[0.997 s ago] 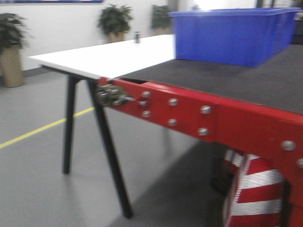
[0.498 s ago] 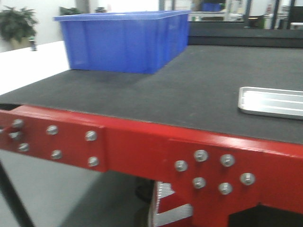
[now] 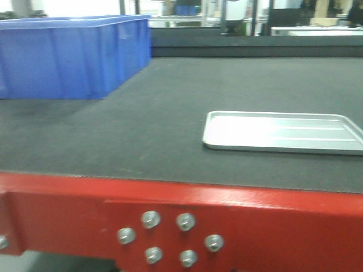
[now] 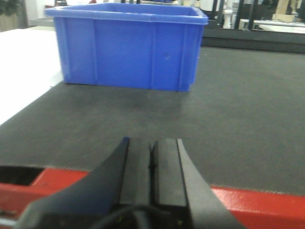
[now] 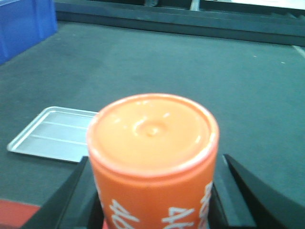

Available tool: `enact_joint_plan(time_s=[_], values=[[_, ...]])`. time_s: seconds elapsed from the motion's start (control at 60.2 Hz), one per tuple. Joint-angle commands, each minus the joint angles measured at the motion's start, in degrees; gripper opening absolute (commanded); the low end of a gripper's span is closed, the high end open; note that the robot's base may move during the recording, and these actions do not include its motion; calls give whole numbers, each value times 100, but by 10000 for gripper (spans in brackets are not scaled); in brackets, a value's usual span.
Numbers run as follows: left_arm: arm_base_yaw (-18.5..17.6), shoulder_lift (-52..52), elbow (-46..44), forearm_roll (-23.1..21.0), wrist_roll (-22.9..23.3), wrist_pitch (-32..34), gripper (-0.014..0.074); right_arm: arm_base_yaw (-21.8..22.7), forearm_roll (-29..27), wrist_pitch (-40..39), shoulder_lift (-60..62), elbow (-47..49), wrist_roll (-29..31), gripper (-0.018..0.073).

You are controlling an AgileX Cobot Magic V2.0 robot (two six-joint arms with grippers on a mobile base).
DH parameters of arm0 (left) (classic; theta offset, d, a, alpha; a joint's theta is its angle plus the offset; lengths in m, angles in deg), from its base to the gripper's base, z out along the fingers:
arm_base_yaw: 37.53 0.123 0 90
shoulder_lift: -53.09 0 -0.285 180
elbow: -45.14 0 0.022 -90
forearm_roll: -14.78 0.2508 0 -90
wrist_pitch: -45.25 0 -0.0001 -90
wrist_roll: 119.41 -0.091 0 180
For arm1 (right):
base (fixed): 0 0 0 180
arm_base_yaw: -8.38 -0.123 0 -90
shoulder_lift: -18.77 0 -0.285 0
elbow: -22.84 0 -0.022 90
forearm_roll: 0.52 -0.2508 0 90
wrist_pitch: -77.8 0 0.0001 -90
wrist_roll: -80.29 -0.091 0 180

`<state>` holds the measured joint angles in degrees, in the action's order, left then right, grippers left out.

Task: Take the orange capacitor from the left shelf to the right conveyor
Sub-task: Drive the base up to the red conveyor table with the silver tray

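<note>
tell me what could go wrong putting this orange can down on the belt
1. The right end effector holds the can close to the red frame at the front edge of the belt. If released here, it could tip off the edge.
2. The tray lies just ahead to the left. Landing on its raised rim would likely topple the can.

Factory-style workshop, red-framed conveyor belt (image 3: 170, 90), blue plastic bin (image 3: 68, 56)

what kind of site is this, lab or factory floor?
Probably an industrial or factory-mockup floor: a wide dark conveyor belt on a red bolted frame, a blue plastic bin and a silver tray on it.
</note>
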<state>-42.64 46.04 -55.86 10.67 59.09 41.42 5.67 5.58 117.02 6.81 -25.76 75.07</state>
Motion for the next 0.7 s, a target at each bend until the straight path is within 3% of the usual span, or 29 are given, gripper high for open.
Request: enact_joint_plan(time_s=[0.0, 0.681], values=[[5, 68, -22, -13, 10, 519, -127, 19, 78, -531, -88, 165, 47, 55], [5, 68, -22, -13, 10, 519, -127, 19, 78, -531, -88, 165, 47, 55]])
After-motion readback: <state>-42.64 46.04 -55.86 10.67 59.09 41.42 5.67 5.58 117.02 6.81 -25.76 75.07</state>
